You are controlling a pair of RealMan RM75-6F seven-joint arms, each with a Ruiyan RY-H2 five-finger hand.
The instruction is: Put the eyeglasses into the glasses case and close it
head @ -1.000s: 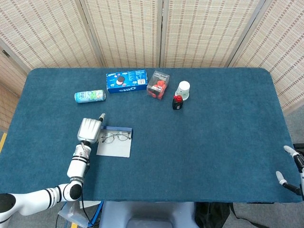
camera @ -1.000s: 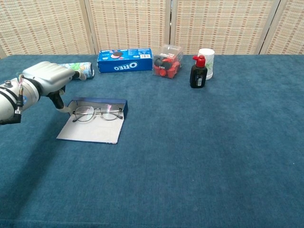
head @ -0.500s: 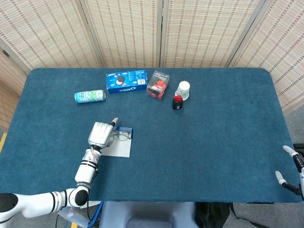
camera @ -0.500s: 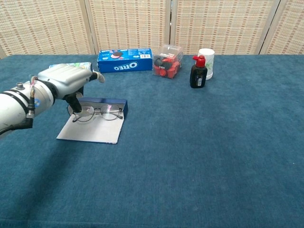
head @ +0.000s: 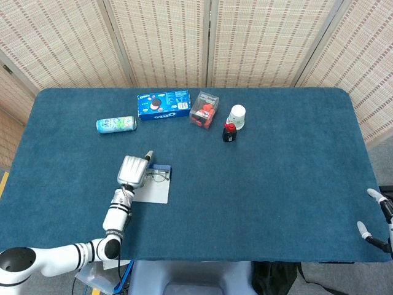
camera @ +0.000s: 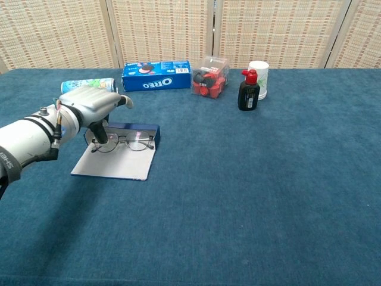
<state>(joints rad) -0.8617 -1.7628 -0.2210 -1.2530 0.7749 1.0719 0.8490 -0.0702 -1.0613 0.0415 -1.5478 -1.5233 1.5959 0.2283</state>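
Observation:
The eyeglasses (camera: 128, 142) lie folded across the open glasses case (camera: 116, 162), lenses over the shallow blue tray, the grey lid spread flat toward me. In the head view the eyeglasses (head: 158, 176) show just right of my left hand (head: 132, 171), on the case (head: 151, 192). My left hand (camera: 90, 106) hovers over the left end of the glasses, one finger pointing right and a dark finger (camera: 101, 135) reaching down onto the left lens; nothing is lifted. My right hand (head: 379, 214) sits off the table's near right corner, fingers apart and holding nothing.
Along the far side stand a lying drink can (camera: 88, 85), an Oreo box (camera: 156, 75), a clear box of red items (camera: 211, 76), a dark bottle with a red cap (camera: 248, 90) and a white cup (camera: 258, 77). Folding screens close off the back.
My left hand has moved right from beside the case to above the left end of the glasses. The glasses, the case and the right hand have not moved.

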